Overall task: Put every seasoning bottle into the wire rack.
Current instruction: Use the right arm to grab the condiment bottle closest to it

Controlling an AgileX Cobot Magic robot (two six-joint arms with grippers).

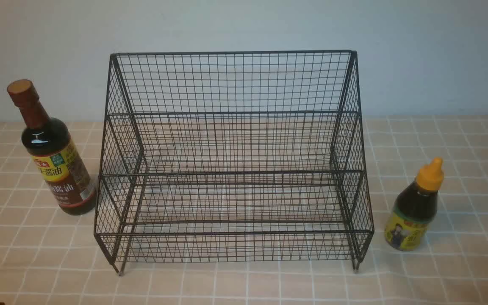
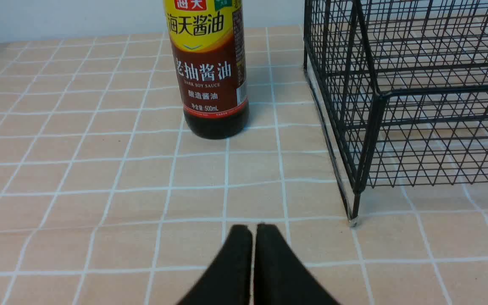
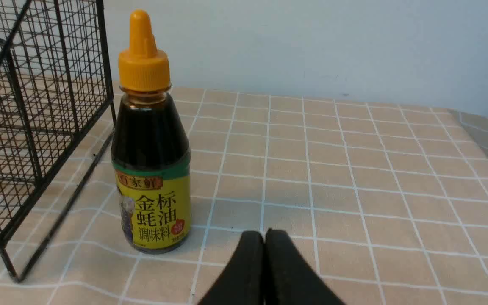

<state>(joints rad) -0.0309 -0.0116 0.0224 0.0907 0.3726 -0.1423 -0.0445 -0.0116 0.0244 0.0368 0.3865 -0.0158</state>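
**Both grippers closed, bottles outside the rack**

The left gripper point(image 2: 252, 231) has its fingers pressed together, gripping nothing, over the cloth point(image 1: 460, 148) in front of the tall bottle point(image 1: 55, 165); the right gripper point(image 3: 264, 235) is the same (fingers together, free of everything) near the short bottle point(image 1: 413, 212); both bottles stand upright outside the rack point(image 1: 231, 53), the tall bottle just beside its left side, the short bottle near its right front corner.

- Tall bottle point(image 2: 210, 76): neck and cap cut off by the left wrist view's edge.
- Rack point(image 2: 370, 140): only one end shows in each wrist view.
- Short bottle point(image 1: 413, 207): label print too small to read in front view.
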